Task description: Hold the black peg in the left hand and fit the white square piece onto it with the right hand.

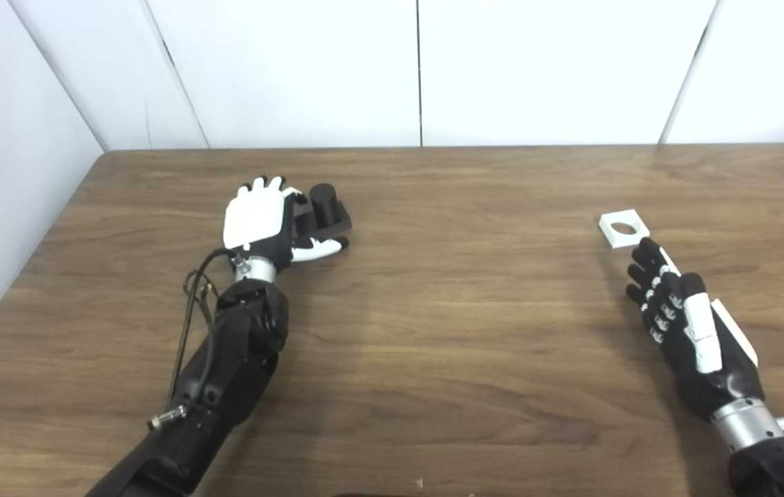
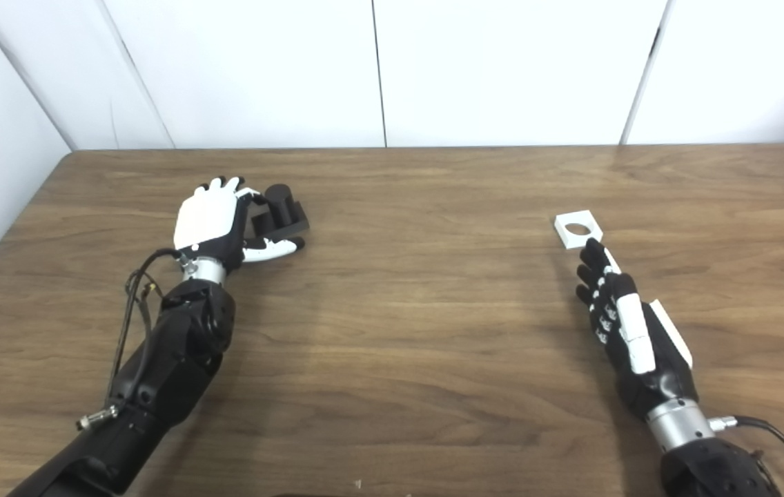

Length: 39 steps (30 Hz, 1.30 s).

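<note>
Already the left hand [image 1: 257, 219], black with a white back plate, is curled beside the black plastic peg on its square base [image 1: 324, 210]. Its fingers [image 1: 266, 183] bend over the far side of the block and the white thumb [image 1: 319, 247] lies along the near side, so the base sits between them. Whether they press the block firmly or only surround it I cannot tell, because the white back of the hand hides the contact. The peg stands upright on the brown wooden table [image 1: 433, 331] with its round post pointing up. This is probably the reason for a grip from the side and low down: it leaves the post free for the other piece.

Well apart, on the right side of the table, the right hand [image 1: 682, 321] lies stretched out with its fingers straight and close together, holding nothing. Its fingertips [image 1: 647, 247] are just beside, perhaps touching, the near edge of the flat white square piece with a round hole [image 1: 624, 228], which rests flat on the wood with the hole facing up. In my judgement the hand is lined up for reaching this piece, and a flat thin thing on the table will need a careful pinch at its edges.
</note>
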Each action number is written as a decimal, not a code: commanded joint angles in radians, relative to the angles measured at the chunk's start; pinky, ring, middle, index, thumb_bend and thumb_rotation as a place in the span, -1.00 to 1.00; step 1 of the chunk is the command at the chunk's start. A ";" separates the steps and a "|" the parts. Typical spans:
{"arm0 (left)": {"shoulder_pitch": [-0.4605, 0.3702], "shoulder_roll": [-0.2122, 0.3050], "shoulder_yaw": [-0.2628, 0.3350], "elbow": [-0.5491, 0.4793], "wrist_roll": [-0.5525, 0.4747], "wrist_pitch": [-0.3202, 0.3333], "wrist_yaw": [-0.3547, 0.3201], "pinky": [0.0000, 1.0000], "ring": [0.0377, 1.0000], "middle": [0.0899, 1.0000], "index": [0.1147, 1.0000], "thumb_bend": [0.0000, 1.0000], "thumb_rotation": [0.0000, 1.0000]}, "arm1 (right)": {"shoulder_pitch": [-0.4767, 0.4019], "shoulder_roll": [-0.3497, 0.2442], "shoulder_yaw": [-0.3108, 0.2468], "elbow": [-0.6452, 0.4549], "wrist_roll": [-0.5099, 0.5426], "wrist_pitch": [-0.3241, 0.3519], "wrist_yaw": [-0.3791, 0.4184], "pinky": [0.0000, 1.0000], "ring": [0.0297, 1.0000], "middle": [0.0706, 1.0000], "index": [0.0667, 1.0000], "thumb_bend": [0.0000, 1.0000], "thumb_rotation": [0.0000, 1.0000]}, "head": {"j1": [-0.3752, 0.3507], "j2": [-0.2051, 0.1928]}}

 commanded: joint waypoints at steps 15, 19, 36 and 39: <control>-0.031 0.018 0.002 0.034 -0.001 -0.013 0.034 1.00 1.00 0.86 0.21 0.73 -0.14 | -0.013 -0.018 -0.002 -0.037 0.007 -0.050 0.018 1.00 1.00 1.00 1.00 0.42 1.00 | 0.000 0.001; -0.029 0.017 0.007 0.044 -0.015 -0.030 0.054 1.00 1.00 0.85 0.16 0.66 -0.31 | -0.011 -0.018 -0.003 -0.040 0.011 -0.047 0.018 1.00 1.00 1.00 1.00 0.43 1.00 | 0.002 0.001; -0.008 0.007 0.033 0.028 -0.059 -0.056 0.098 1.00 1.00 0.75 -0.16 0.04 -0.86 | -0.012 -0.021 -0.003 -0.030 0.006 -0.054 0.018 1.00 1.00 1.00 1.00 0.40 1.00 | 0.003 0.004; -0.007 0.005 0.033 0.027 -0.062 -0.054 0.106 1.00 0.99 0.73 -0.16 0.04 -0.86 | -0.013 -0.023 -0.004 -0.028 0.006 -0.056 0.019 1.00 1.00 1.00 1.00 0.40 1.00 | 0.001 0.005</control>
